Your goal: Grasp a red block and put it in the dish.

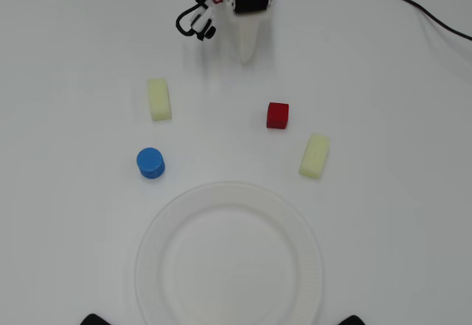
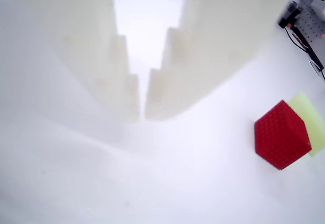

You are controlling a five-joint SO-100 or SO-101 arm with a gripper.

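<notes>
fingers [image 2: 142, 115] pressed together and empty at twelve o'clock in the overhead view; red block [image 1: 277, 115] lies free at their five o'clock, dish [image 1: 151, 222] empty

red block [image 1: 277, 115]: we see solid red, with a fine bumpy weave
dish [image 1: 228, 196]: white, ribbed rim
cylinder [image 1: 150, 163]: blue
oblong blocks [image 1: 158, 99]: pale yellow
fingers [image 2: 122, 76]: cream white
surface [image 1: 383, 104]: white
</notes>
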